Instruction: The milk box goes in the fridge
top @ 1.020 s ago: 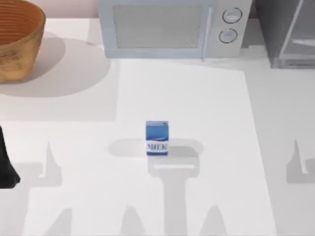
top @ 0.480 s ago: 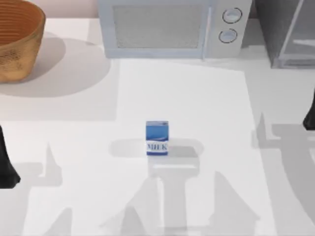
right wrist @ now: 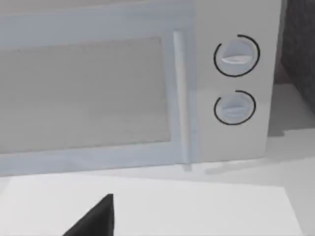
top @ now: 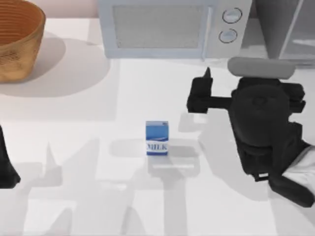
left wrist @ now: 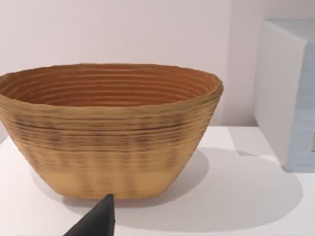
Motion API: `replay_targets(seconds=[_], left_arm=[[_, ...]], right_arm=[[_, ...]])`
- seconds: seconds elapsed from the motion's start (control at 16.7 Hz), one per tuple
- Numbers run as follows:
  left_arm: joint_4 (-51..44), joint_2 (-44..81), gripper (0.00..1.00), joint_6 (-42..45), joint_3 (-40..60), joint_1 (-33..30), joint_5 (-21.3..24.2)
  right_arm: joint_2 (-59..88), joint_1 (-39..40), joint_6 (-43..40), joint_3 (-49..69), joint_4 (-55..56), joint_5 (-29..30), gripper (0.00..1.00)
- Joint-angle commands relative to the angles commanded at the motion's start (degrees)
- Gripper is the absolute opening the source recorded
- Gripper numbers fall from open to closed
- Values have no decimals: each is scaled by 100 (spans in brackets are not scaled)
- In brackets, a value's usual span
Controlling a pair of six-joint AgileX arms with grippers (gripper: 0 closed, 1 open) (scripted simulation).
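Standing at the table's (top: 74, 206) far right corner, the fridge (top: 290, 29) is partly in view beside the microwave (top: 162, 27). Right arm hangs over the right half, its right gripper (top: 201, 93) near the microwave's front, well apart from the milk box (top: 157, 138) upright mid-table; I cannot tell its finger spread. Wicker basket (top: 17, 39) sits far left. Left arm is parked at the left edge.

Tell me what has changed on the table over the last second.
The right arm has swung in from the table's right edge; the right gripper now hovers in front of the microwave, right of and beyond the milk box, holding nothing. The milk box, basket, fridge and parked left gripper stayed put.
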Motion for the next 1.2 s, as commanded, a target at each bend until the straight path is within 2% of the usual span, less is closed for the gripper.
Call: replay_targets(seconds=[0.3,0.54,0.72,1.2], left_arm=[[0,0,100,0,0,0,0],[0,0,100,0,0,0,0],[0,0,100,0,0,0,0],[0,0,100,0,0,0,0]], right_arm=[[2468,1155,422,996,893,1190,100],[3740,1731,613,1490,1326,1787,100],[4118,1904,664,1639,1454,1968,100],[4253,1707,492,1810,1572,1792,100]])
